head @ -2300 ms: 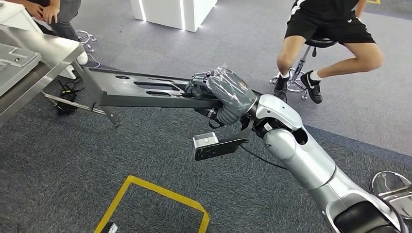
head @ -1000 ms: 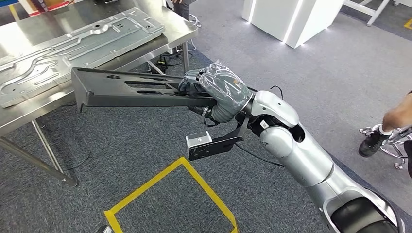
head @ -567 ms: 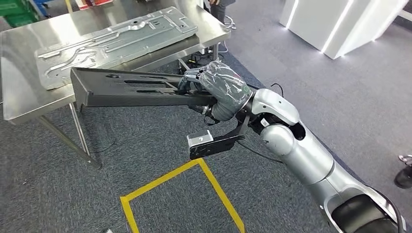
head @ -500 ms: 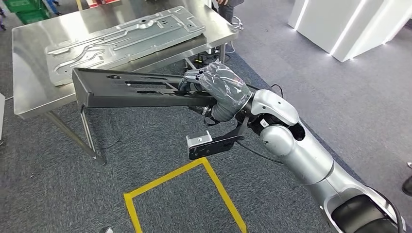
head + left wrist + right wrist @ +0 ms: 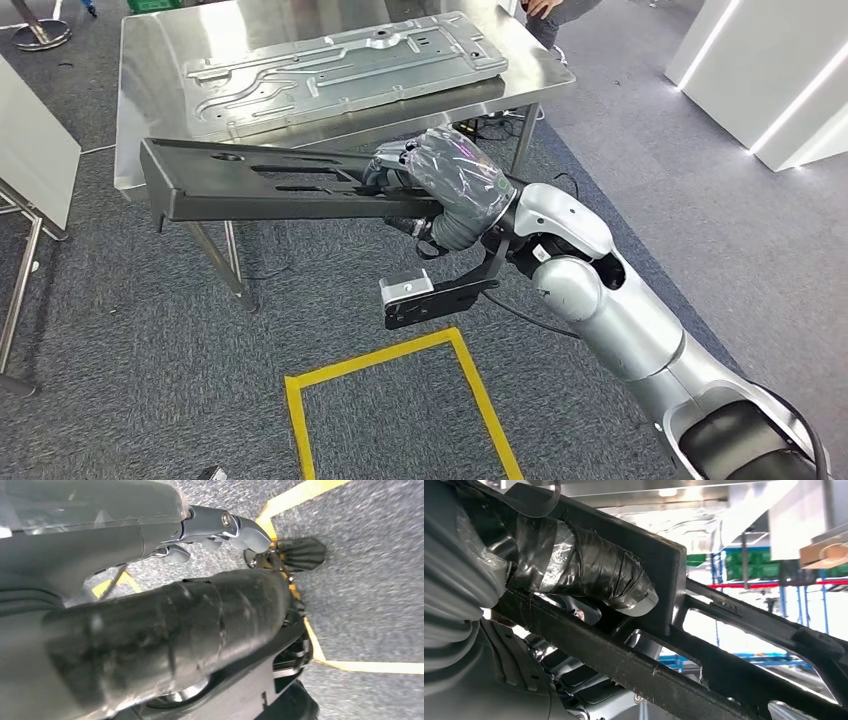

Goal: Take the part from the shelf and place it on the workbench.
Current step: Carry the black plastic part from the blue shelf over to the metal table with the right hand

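Since the right hand (image 5: 440,185) clamps the long, stiff, likely weighty part (image 5: 260,180) at one end, leverage strains the grip; left hand (image 5: 150,605) state unclear.

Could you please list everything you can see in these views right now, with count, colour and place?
Part: one, dark grey, long and slotted, held out over the floor in front of the workbench.
Workbench: one, bare steel, ahead of the robot.
Stamped panel: one, silver, lying flat on the workbench.
Floor marking: one, yellow tape outline, on the grey carpet near the robot.
White block: one, with lit strips, far right.
White board: one, at the left edge.
Person: one, partly seen beyond the workbench's far corner.
Right hand: grey, under a clear wrap, grips the part's near end.
Left hand: grey, hangs over the carpet and tape; whether it is open or closed cannot be told.
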